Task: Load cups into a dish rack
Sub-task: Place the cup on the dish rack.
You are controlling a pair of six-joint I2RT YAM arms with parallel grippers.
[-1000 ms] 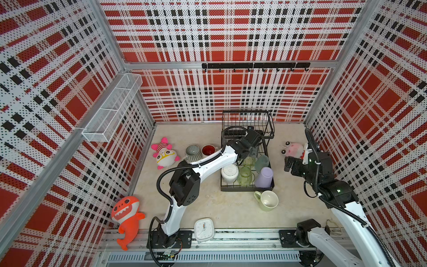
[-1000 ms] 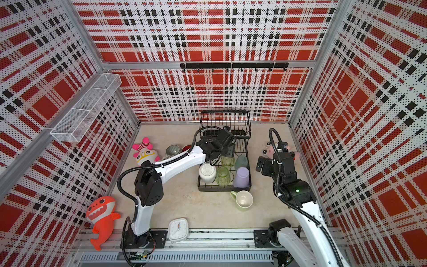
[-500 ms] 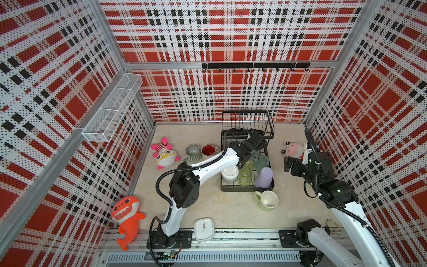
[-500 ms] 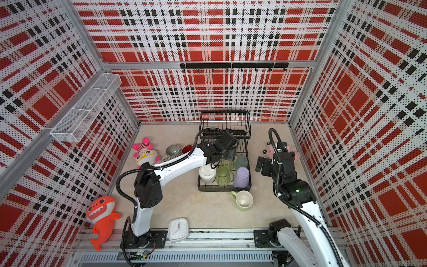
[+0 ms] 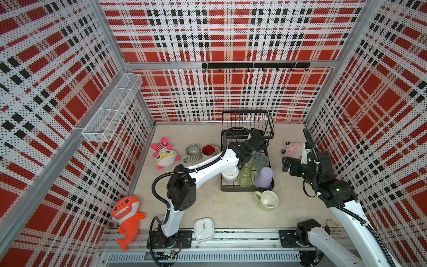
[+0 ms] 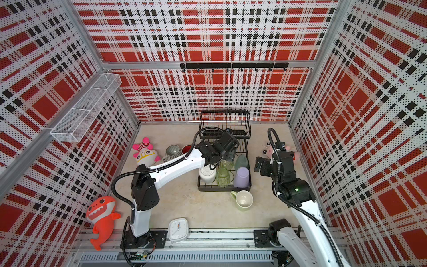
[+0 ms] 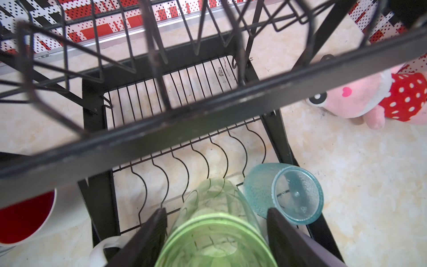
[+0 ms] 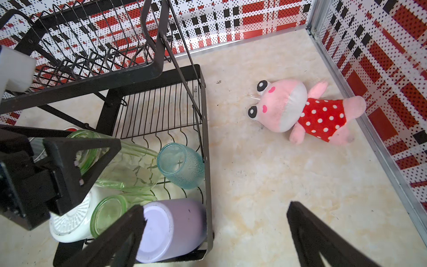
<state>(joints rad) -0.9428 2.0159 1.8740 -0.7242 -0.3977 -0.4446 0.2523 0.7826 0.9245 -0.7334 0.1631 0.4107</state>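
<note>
though half-hidden overhead — gripped glass (wrist-clear)

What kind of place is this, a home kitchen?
Probably a robot test cell, not a kitchen: perforated plaid walls enclose it, two robot arms stand on a metal rail, and plush toys lie near the dish rack.

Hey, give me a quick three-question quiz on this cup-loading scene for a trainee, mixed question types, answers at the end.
1. True or false: the right gripper holds a cup.
2. Fill the gap: the left gripper is clamped on the ___.
3. How many cups sit outside the dish rack?
Key: 1 false, it is open and empty. 2 green glass. 3 three: pale-green mug, ribbed mug, red-inside mug.
</note>
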